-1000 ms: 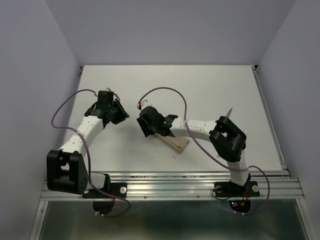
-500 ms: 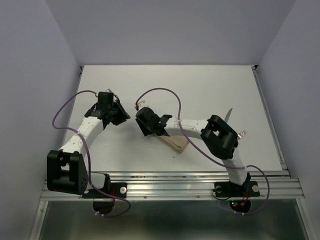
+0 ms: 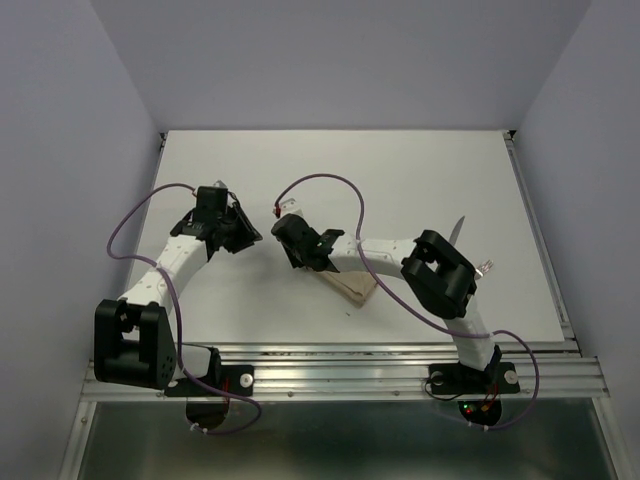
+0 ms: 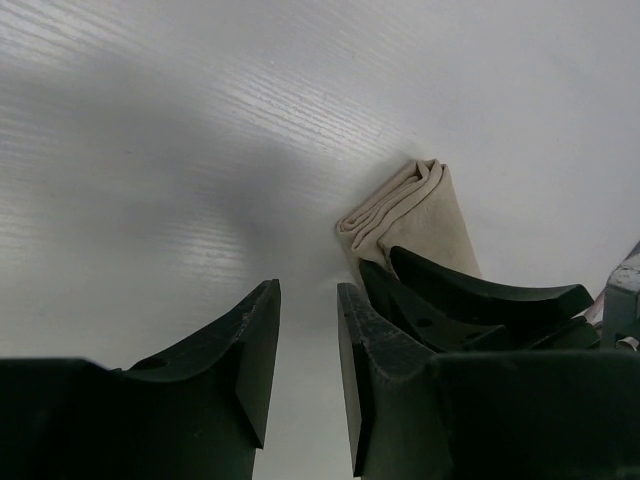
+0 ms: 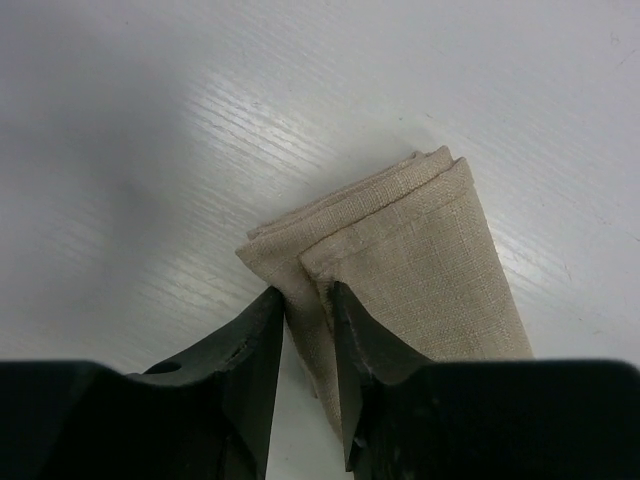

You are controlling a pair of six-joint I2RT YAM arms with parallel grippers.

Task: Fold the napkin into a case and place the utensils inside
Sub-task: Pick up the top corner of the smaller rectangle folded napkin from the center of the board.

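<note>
The napkin (image 5: 410,260) lies on the white table as a narrow folded case of beige cloth; from the top view only its near end (image 3: 356,288) shows past the right arm. My right gripper (image 5: 308,295) has its jaws narrowed on a layered edge at the case's end, with cloth between the tips. My left gripper (image 4: 308,290) hangs open over bare table with nothing in it, to the left of the case (image 4: 415,215). Of the utensils, a silvery knife tip (image 3: 458,226) and fork tines (image 3: 487,267) stick out behind the right arm's elbow.
The right gripper's dark fingers (image 4: 470,300) show in the left wrist view, close beside my left gripper. A raised rail (image 3: 540,240) runs along the table's right edge. Purple cables loop over both arms.
The right gripper's jaws have narrowed onto the napkin's edge, and the right arm's elbow has swung a little left. The left arm has barely moved.
</note>
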